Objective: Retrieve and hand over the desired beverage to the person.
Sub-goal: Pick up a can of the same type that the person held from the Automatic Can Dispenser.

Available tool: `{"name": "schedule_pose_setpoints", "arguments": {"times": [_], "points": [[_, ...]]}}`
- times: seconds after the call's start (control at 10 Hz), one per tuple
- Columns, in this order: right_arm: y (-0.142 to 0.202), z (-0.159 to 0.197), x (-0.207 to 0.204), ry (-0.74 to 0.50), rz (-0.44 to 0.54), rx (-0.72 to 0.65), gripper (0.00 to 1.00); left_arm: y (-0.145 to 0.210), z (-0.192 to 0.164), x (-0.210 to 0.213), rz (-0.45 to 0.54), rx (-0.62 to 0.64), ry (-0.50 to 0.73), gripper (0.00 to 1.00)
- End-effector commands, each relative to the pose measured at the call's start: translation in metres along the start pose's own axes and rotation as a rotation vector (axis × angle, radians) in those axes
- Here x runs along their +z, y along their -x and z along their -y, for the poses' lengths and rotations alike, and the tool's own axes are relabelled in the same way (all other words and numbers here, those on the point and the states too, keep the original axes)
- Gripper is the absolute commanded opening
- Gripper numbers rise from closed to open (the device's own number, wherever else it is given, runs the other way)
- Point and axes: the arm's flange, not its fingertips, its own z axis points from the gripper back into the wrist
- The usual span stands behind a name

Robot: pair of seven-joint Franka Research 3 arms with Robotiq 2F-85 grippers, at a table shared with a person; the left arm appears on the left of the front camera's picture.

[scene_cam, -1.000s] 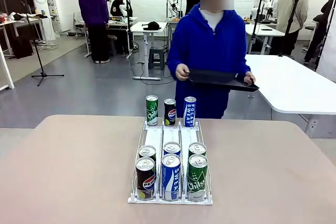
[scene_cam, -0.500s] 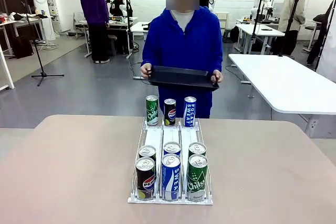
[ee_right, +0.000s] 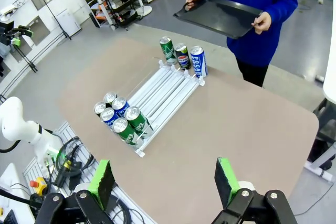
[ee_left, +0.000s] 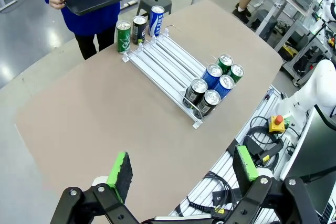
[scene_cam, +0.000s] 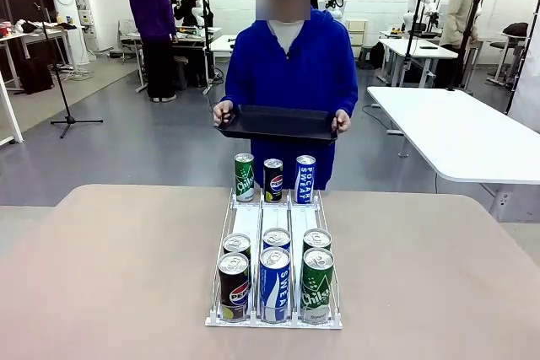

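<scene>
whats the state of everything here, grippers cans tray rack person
left gripper: open, holding nothing
right gripper: open, holding nothing
person: standing at the far side, both hands on the tray
tray: empty, held level
rack: lying flat, middle of its lanes bare
far cans: three, upright, at the rack's far end
near cans: six, upright, two rows at the near end

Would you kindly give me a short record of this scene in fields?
person: blue hoodie, across the table, holds tray in both hands
rack: white, mid-table, three lanes
far end: green can, Pepsi can, blue can, upright
near end: six cans, two rows
left gripper: open, empty
right gripper: open, empty
</scene>
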Motion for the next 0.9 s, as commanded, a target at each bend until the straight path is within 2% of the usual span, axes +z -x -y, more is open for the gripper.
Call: {"name": "schedule_pose_setpoints", "arguments": {"times": [0.0, 0.8], "points": [[-0.0005, -0.0004, -0.0013, -0.029, 0.013, 0.011, 1.00, -0.0005, -0.0008, 0.0000, 0.004, -0.016, 0.017, 1.00], [-0.0005, -0.0004, -0.0013, -0.029, 0.013, 0.011, 1.00, -0.0005, -0.0008, 0.0000, 0.004, -0.016, 0.017, 1.00]]}}
